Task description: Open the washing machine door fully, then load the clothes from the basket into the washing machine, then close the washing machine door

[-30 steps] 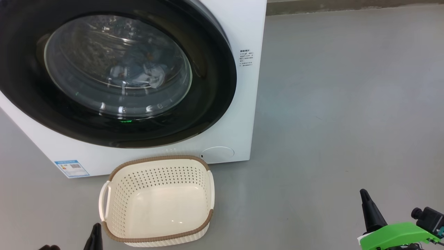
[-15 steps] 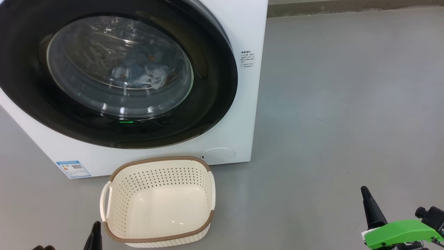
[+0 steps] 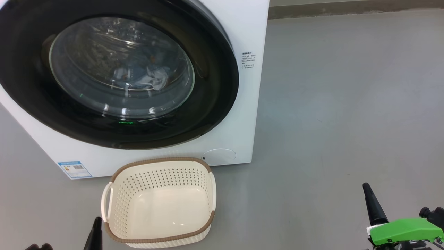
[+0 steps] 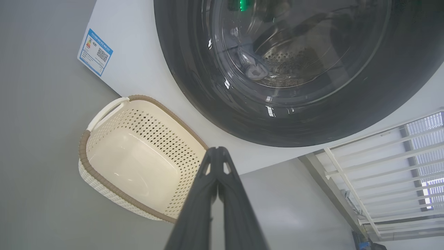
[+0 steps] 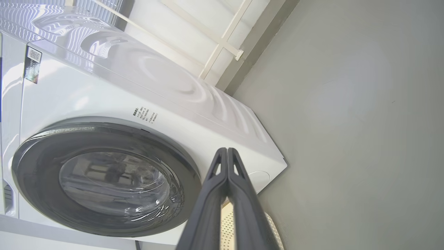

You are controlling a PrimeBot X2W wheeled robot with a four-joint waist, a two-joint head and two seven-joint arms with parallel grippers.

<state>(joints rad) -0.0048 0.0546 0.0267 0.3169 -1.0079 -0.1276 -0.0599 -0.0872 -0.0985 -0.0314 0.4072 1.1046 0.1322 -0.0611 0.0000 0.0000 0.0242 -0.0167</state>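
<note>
Blue clothes (image 3: 145, 74) blur behind the washing machine door (image 3: 215, 86); left claw (image 4: 218, 150), right claw (image 5: 227, 150) closed.

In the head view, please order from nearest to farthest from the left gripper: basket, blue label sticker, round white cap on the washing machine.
1. The basket, right beside the left gripper.
2. The blue label sticker, ahead, low on the washing machine front.
3. The round white cap, farther right on that front.

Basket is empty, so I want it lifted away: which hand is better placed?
Left. The left hand sits right beside the basket; the right hand is well off to the side.
</note>
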